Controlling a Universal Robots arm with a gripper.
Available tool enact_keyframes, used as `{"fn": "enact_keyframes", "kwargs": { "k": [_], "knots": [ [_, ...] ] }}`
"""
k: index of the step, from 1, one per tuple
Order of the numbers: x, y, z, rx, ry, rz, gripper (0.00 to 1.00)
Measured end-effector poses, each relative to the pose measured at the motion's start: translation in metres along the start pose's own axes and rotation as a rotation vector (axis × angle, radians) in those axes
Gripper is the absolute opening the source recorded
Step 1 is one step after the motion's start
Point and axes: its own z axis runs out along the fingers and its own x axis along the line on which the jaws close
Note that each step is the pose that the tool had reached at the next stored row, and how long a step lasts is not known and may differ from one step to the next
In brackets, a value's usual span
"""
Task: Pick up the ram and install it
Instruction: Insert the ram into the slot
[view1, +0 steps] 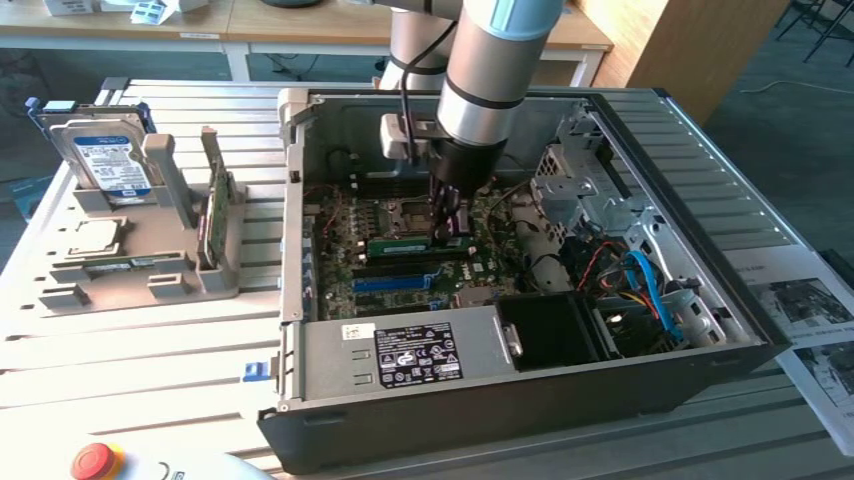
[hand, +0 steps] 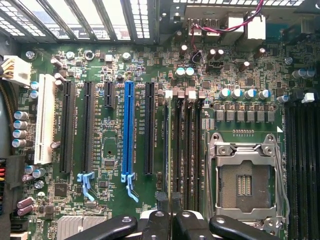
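The ram (view1: 400, 243) is a thin green stick standing on its long edge over the black memory slots (hand: 186, 150), beside the CPU socket (hand: 245, 185) inside the open computer case (view1: 287, 200). In the wrist view the ram (hand: 166, 145) is edge-on, a thin line running away from the fingers (hand: 161, 200). My gripper (view1: 451, 232) reaches straight down into the case and is shut on the ram's upper edge, with its black fingertips nearly together (hand: 168, 197). I cannot tell whether the stick is seated in a slot or just touching it.
A grey holder on the exterior view's left carries a hard drive (view1: 107, 160), a green card on edge (view1: 214, 210) and a CPU chip (view1: 87, 238). In the case are a blue slot (hand: 128, 130), the power supply (view1: 400, 355) and blue cables (view1: 647, 280). A red stop button (view1: 96, 460) sits at the front.
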Motion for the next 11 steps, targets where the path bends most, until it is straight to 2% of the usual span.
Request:
{"fn": "enact_keyframes", "kwargs": {
  "k": [11],
  "knots": [
    [0.0000,-0.0020,-0.0001,0.0000,-0.0001,0.000,0.12]
  ]
}}
